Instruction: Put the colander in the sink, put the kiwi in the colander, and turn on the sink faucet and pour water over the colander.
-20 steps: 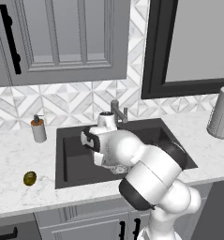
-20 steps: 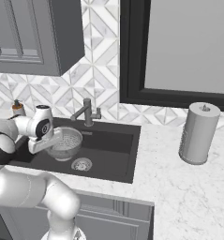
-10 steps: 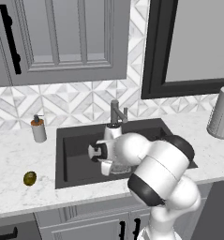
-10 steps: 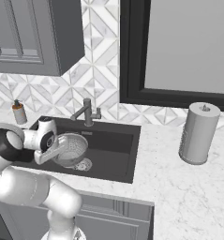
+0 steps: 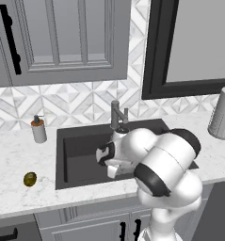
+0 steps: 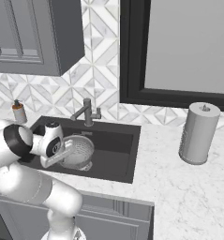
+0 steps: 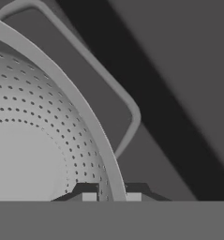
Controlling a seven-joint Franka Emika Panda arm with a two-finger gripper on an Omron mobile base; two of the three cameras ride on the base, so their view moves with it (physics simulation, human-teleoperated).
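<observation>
One round silver-grey perforated metal colander (image 6: 78, 151) is sitting inside the dark charcoal rectangular sink (image 6: 118, 157), the jaws gripping its rim. One olive-brown oval kiwi (image 5: 30, 179) is lying near the worktop's (image 5: 15, 197) front-left edge.

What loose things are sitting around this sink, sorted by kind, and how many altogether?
Colander: 1, in the sink, its rim pinched by the tool
Kiwi: 1, on the counter
Soap dispenser: 1
Paper towel roll: 1
Total: 4
</observation>
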